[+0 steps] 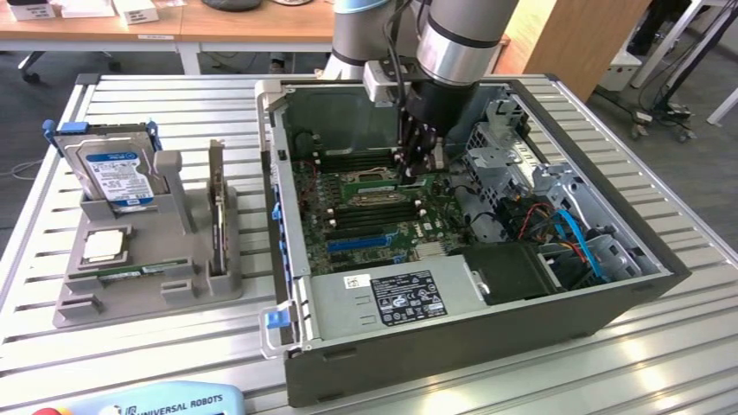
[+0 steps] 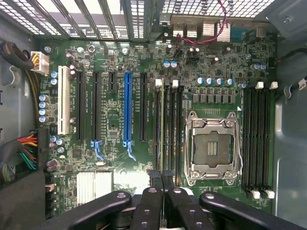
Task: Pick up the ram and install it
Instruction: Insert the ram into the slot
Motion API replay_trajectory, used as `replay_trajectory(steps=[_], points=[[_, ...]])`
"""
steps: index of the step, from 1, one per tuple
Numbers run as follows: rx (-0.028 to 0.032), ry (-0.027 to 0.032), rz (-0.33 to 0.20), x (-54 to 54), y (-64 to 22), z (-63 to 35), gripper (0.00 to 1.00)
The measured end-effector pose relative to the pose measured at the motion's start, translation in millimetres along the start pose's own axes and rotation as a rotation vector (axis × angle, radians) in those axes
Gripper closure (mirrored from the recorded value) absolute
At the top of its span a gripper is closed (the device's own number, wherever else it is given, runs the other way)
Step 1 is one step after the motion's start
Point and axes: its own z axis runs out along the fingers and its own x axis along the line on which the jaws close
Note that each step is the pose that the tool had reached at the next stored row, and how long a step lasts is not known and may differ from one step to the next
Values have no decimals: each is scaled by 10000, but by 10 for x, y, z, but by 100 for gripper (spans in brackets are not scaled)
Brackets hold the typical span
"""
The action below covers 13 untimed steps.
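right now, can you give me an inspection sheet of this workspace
surface: slatted metal table, carrying an open computer case and a grey holder
job's things: one ram stick lying in the holder; memory slots beside the empty processor socket
clutter: hard drive and processor chip in the holder
grippers: gripper shut, inside the case over the memory slots; cannot tell if it holds a stick
cables: blue and orange cables in the case
surroundings: wooden desks behind; blue controller at the near edge

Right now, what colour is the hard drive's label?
The label is blue and white, best in the exterior view.
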Motion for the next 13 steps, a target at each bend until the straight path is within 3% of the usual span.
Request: replay_trajectory(steps=[13], points=[[0, 1, 0, 5, -5, 108, 89]])
